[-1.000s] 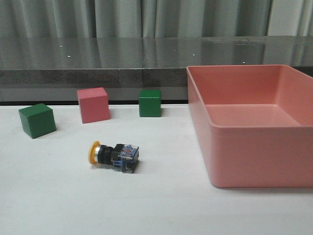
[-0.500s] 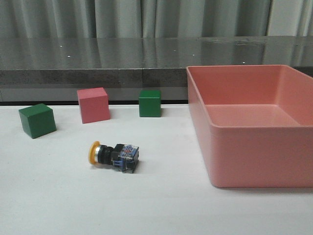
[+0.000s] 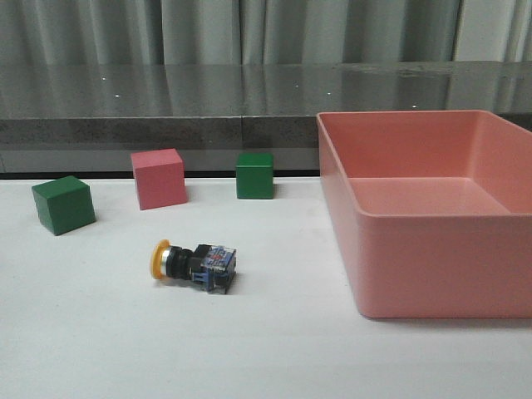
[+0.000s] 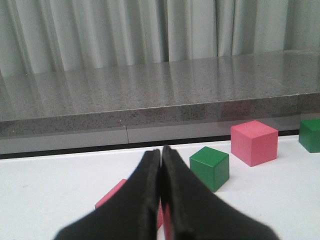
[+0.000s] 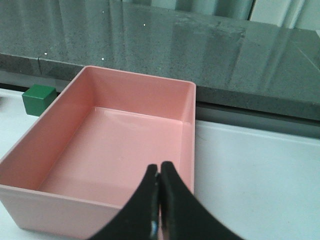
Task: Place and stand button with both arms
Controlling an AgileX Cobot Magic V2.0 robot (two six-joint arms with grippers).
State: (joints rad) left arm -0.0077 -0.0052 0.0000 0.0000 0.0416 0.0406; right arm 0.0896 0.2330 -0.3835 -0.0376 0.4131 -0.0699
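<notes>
button point(image 3: 193, 264) is lying on its side on the white table point(image 3: 100, 349), yellow cap toward the robot's left, clear-blue base toward the right, not stood up. front view shows neither arm. left gripper point(image 4: 160, 160): fingers pressed together tip to tip, nothing between them, hanging above the table. ahead of it and to its right sits a green cube point(image 4: 210, 167), further right a pink cube point(image 4: 254, 142), and a second green cube point(image 4: 310, 135) at the frame edge. a flat pink piece point(image 4: 111, 199) pokes out from behind the left fingers, mostly hidden, can't tell what it is. button isn't visible in the left wrist view, so its offset from that gripper can't be read. right gripper point(image 5: 159, 176): fingers also closed against each other, empty, hovering over the near wall of the pink bin point(image 5: 190, 125). bin interior looks bare. one green cube point(image 5: 39, 98) sits just outside the bin's far left corner as seen from the right gripper. button not visible in the right wrist view either. in the front view the button is well left of the bin and nearer the robot than the three cubes, touching none of them.
</notes>
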